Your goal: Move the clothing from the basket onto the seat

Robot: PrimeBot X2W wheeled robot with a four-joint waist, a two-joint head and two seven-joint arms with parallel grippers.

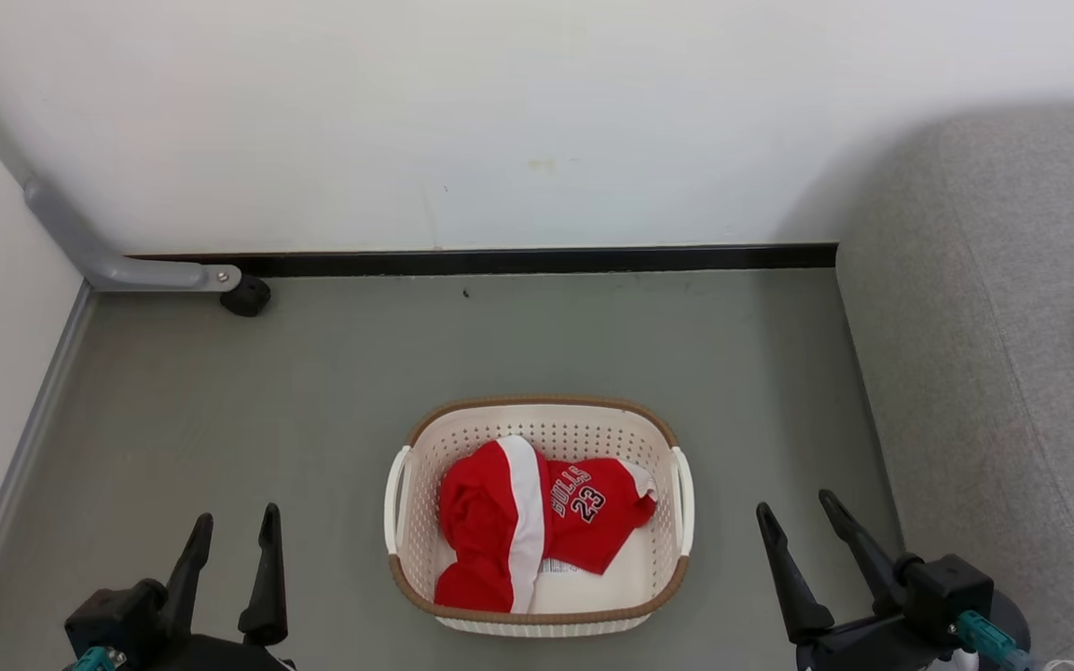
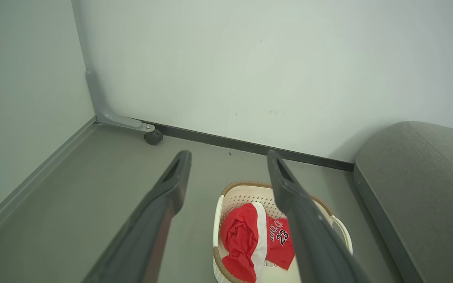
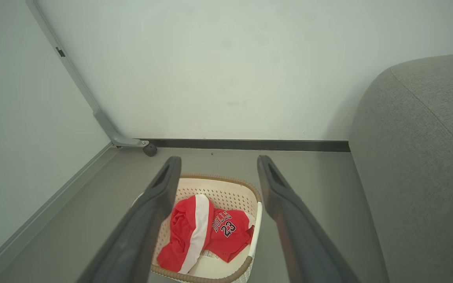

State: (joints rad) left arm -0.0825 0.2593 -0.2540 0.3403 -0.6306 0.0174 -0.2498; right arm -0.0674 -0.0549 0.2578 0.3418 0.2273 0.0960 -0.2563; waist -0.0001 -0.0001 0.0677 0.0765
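My left gripper (image 1: 237, 514) and right gripper (image 1: 793, 501) flank the basket (image 1: 537, 403) on the floor, jaws spread wide, holding nothing. The Bulls 23 jersey (image 1: 593, 522) and a red white-striped garment (image 1: 481, 531) fill its left side. I judge the first pick comes next: reach down, pinch cloth, then carry it right to the seat (image 1: 984, 373).

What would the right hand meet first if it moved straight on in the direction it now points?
Probably the grey floor behind the laundry basket, near the black skirting board. The open right hand aims past the basket's far rim, above the red clothing; depth is unclear.
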